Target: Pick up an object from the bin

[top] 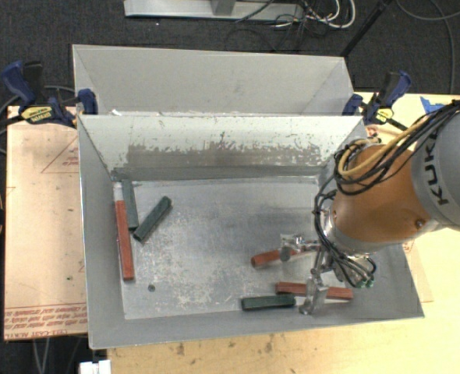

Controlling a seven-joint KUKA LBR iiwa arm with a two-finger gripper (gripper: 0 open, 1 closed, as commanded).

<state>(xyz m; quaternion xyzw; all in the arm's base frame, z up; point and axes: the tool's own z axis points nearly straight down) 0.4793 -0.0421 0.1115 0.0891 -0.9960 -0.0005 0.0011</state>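
at the lower right of the frame the gripper [306, 273] hangs, fingers apart, between an upper red stick [265, 259] and a lower red stick [291, 288], near a dark green stick [267, 304].

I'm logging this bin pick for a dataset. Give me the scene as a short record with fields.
gripper: open, low over the bin's near right part
nearest things: short red bar; flat red bar; dark green bar
held: nothing clearly gripped
bin's left side: long red bar; grey bar; tilted dark green bar
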